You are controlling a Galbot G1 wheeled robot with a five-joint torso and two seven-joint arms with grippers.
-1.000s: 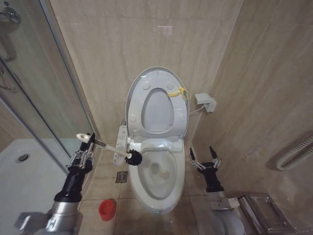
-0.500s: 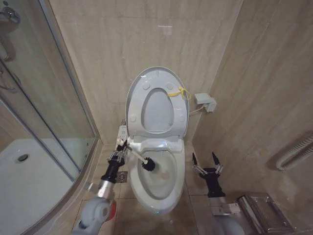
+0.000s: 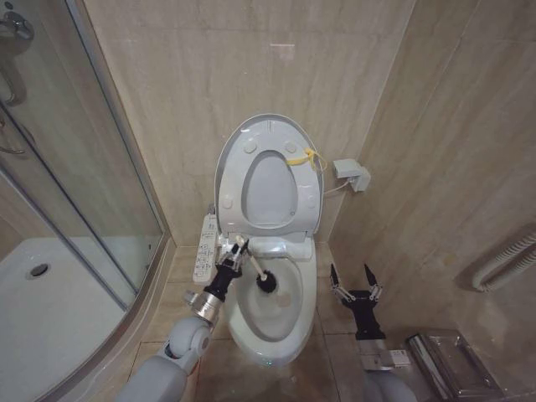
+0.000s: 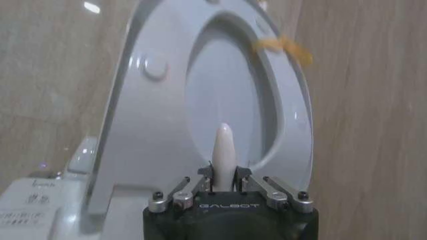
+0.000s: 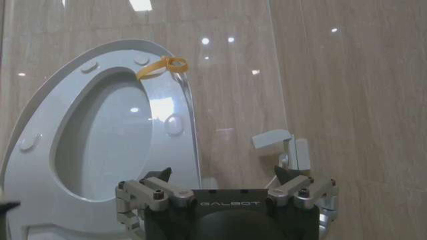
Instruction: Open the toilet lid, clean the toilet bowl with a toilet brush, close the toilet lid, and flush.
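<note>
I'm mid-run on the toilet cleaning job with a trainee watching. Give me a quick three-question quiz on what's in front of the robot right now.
1. True or false: the toilet lid stands raised against the wall.
2. Which gripper holds the toilet brush? A) left gripper B) right gripper C) neither
3. Fill in: the brush's black bristle head sits inside the toilet ____.

Key
1. True. The lid and the seat are both up, with the yellow tie at the lid's edge.
2. A. The left gripper is shut on the white handle, above the bowl's rear rim; the right gripper waits open beside the toilet bowl.
3. bowl.
</note>
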